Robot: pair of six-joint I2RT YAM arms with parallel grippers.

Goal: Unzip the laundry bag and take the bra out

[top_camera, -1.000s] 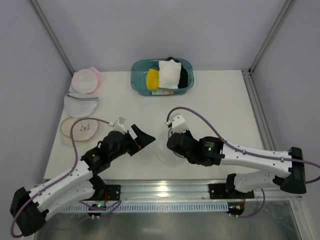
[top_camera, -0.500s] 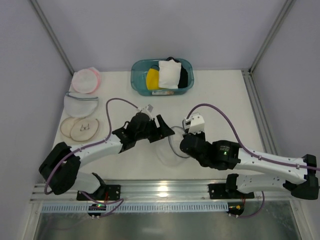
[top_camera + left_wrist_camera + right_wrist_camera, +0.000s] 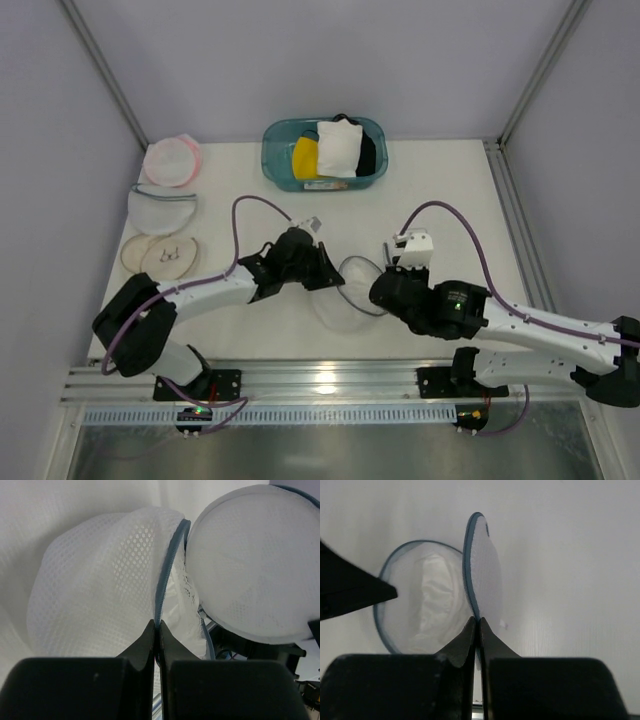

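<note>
Left wrist view: the left tool (image 3: 156,626) is pinched shut on the zipper rim of one half of the laundry bag (image 3: 95,580). The other half is held upright by the clamped right tool (image 3: 477,622), so the bag is spread open on the worktop (image 3: 450,200), with the bra (image 3: 431,605) lying inside. A yellow garment (image 3: 305,158) and a white pad (image 3: 338,148) are held in the far blue tub (image 3: 273,165).

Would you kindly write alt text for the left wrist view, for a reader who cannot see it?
The left hand is pinched shut on the grey-blue zipper rim of the laundry bag. The bag's two mesh halves gape apart, the bra showing between them.
</note>
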